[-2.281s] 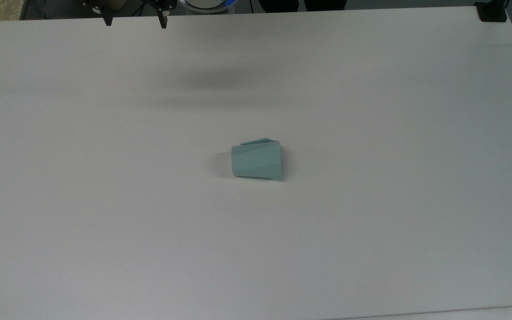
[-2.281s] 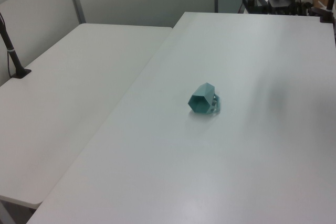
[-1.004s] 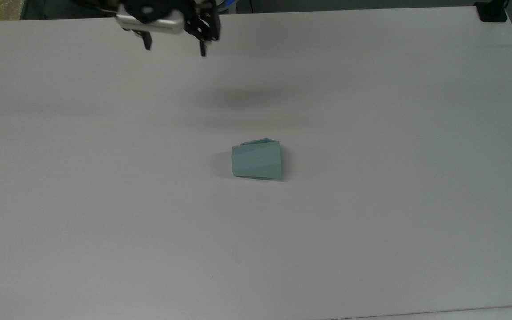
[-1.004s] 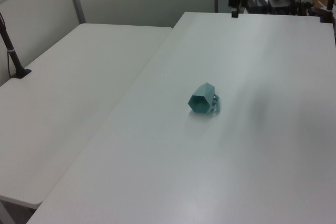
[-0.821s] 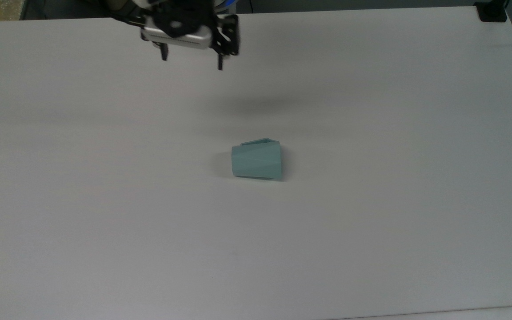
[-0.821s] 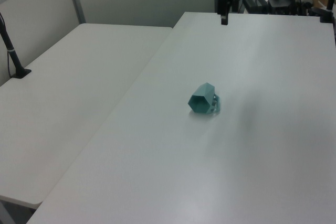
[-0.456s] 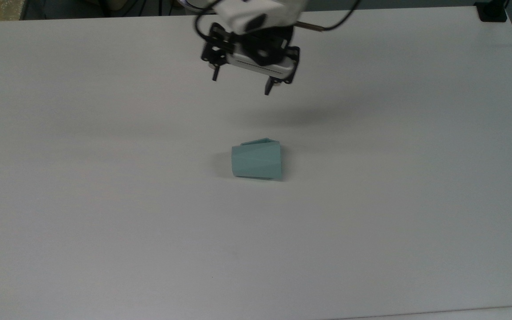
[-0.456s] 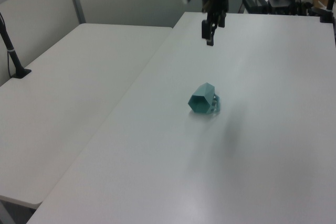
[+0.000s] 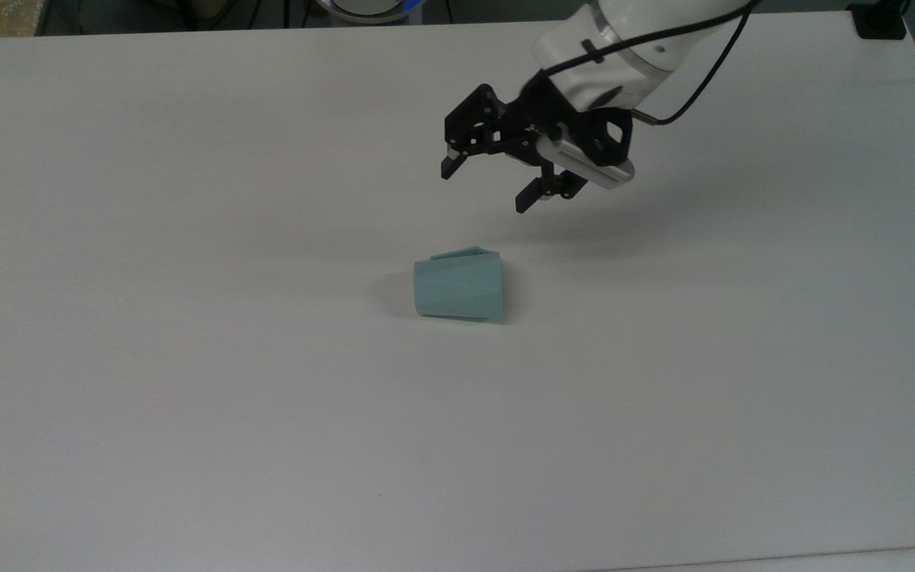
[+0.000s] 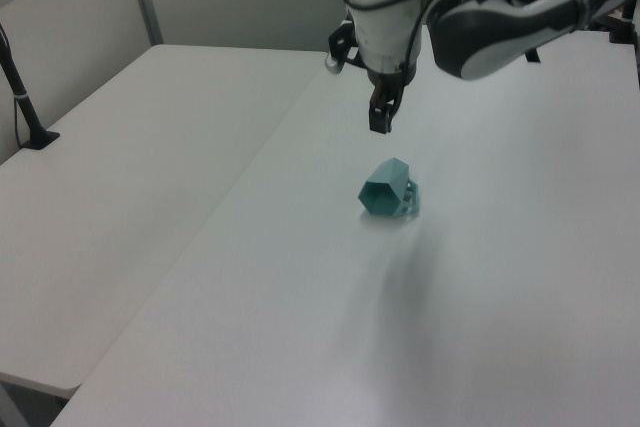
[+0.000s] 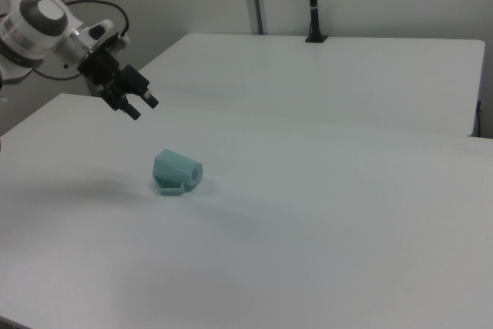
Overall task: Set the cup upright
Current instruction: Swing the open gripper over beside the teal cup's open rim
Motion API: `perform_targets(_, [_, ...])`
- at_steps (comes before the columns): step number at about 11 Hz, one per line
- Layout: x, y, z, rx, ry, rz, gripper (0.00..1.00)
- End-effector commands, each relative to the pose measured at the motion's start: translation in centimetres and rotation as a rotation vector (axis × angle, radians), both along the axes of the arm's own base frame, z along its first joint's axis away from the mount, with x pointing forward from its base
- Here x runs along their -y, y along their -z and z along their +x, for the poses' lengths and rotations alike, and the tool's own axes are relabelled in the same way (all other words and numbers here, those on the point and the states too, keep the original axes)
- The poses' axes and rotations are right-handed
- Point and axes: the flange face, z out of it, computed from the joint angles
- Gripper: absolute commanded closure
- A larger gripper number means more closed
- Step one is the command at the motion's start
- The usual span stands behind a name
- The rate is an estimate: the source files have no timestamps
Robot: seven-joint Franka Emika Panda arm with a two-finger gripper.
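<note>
Cup (image 9: 458,288) is seen lying on its side at the centre of the top view, on the white bench (image 9: 187,357), wider end toward the top view's right. The gripper (image 9: 483,187) is held above the bench at the upper middle, apart from the cup, its jaws spread wide and empty.

At the middle of the left view, the cup's (image 10: 387,190) hexagonal end faces the camera, with the gripper (image 10: 379,123) hanging just above it.

Left of centre in the right view, the cup (image 11: 176,172) is tipped over; the gripper (image 11: 143,108) is seen at the upper left, jaws parted.
</note>
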Motion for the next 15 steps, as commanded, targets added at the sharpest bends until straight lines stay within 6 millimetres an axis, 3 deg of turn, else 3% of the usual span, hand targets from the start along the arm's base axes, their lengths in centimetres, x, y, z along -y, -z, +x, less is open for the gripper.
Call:
perform_targets(1, [-3.9,1.3,-1.2,0.123,-0.037,-0.148,0.0])
perform_targets(3, [-5.8,3.7,-1.8,0.151,-0.088,-0.276,0.0])
perform_targets(5, [-6.0,5.2,-1.7,0.167,-0.104,-0.36,0.0])
perform_targets(8, [-7.1,9.3,-1.6,0.182,-0.151,-0.508,0.0])
perform_targets(15, [-8.4,14.9,-2.1,0.144,-0.194,-0.572,0.0])
